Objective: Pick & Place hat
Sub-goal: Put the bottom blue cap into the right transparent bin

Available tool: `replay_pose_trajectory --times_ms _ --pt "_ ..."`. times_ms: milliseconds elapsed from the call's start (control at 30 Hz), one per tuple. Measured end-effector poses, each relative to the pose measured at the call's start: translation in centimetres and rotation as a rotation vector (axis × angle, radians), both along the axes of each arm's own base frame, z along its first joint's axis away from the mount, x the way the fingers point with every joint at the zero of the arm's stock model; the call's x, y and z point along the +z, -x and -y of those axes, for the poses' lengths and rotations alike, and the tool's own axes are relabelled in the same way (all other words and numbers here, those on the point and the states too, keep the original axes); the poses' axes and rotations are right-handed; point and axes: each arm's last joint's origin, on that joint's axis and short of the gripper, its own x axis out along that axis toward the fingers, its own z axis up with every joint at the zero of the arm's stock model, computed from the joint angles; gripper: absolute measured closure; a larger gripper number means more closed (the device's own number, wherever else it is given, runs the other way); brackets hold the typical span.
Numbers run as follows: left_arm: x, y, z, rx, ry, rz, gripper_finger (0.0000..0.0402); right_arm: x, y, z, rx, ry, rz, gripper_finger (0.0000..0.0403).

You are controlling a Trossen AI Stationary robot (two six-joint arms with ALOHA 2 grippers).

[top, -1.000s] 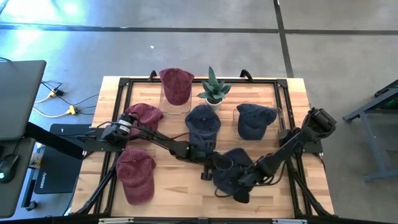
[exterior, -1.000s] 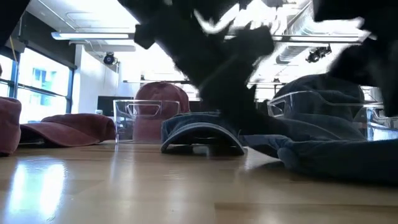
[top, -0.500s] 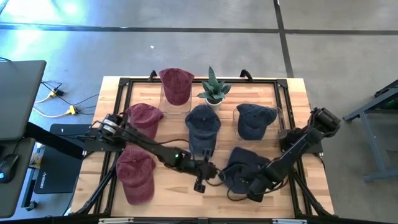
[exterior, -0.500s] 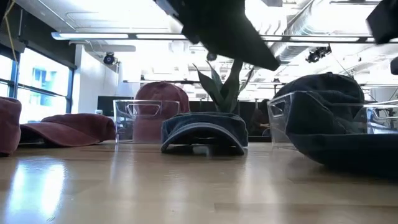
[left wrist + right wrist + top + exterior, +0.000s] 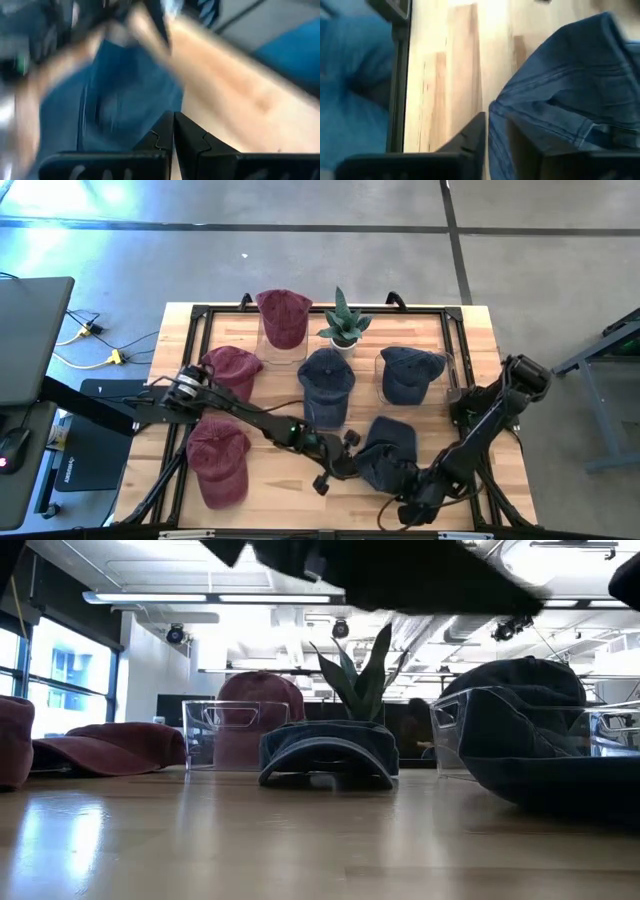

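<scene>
The navy hat (image 5: 388, 456) lies on the wooden table near its front edge, right of the middle, and shows dark at the right of the low view (image 5: 565, 790). My right gripper (image 5: 408, 506) stands at the hat's near edge and is opening. My left gripper (image 5: 345, 461) is just left of the hat, its fingers (image 5: 174, 131) shut together with nothing between them. The hat fills the blurred left wrist view ahead of them (image 5: 120, 95). My right gripper has its two fingers apart over the hat's cloth edge (image 5: 495, 112). It comes at the hat from the table's near side, slanting down. The hat lies on the table.
Two maroon hats (image 5: 232, 368) (image 5: 218, 461) lie at the left, and a third (image 5: 283, 316) sits on a clear stand at the back. One navy hat (image 5: 327, 380) lies mid-table and another (image 5: 408, 372) sits on a clear stand. A potted plant (image 5: 343, 322) stands at the back.
My right gripper has gone toward the table's near edge. The navy hat has slid a little toward the right edge and bunched smaller. My left gripper has come away from the hat, risen off the table, and now sits beside the hat's left edge.
</scene>
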Motion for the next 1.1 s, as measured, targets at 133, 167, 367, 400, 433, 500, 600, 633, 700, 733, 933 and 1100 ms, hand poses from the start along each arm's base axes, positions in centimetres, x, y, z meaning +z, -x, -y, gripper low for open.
replay_pose_trajectory --times_ms 133,167,367,400,433,500,600,633,700,733,933,1100 --pt "-1.6 -0.5 0.5 -0.083 0.017 0.039 0.0394 -1.3 -0.1 -0.2 0.097 0.039 -0.08 0.025" --pt "-1.7 -0.8 0.6 -0.075 0.028 0.075 0.0394 -1.6 -0.1 -0.2 0.122 0.058 -0.093 0.0233" --pt "-0.8 -1.6 0.3 0.012 0.047 0.169 0.0394 -3.7 0.1 -0.8 0.207 0.143 -0.154 0.0198" --pt "-1.2 -2.1 0.2 0.041 0.057 0.163 0.0394 -4.1 0.2 -0.9 0.213 0.156 -0.165 0.0202" --pt "-1.8 -2.9 -0.1 0.077 0.079 0.157 0.0394 -4.5 0.3 -1.0 0.223 0.171 -0.177 0.0207" --pt "-3.0 -3.5 -0.8 0.159 0.089 0.083 0.0394 -5.2 0.5 -1.1 0.231 0.194 -0.202 0.0225" --pt "-2.4 -4.9 -1.9 0.211 0.1 0.054 0.0394 -5.5 0.6 -1.1 0.214 0.204 -0.218 0.0265" --pt "-2.8 -5.7 -2.3 0.227 0.106 0.051 0.0394 -5.5 0.7 -1.0 0.199 0.209 -0.224 0.0281" --pt "-3.6 -5.9 -3.0 0.294 0.057 -0.046 0.0394 -5.4 0.9 -0.8 0.166 0.222 -0.233 0.032" --pt "-4.5 -5.7 -3.2 0.324 0.015 -0.132 0.0394 -5.4 1.1 -0.7 0.158 0.232 -0.243 0.034" --pt "-2.6 -5.6 -3.9 0.449 -0.121 -0.212 0.0398 -4.0 1.6 -1.2 0.147 0.305 -0.274 0.0384" --pt "-0.9 -4.4 -3.8 0.509 -0.228 -0.217 0.04 -2.4 1.3 -1.9 0.129 0.324 -0.215 0.0395"
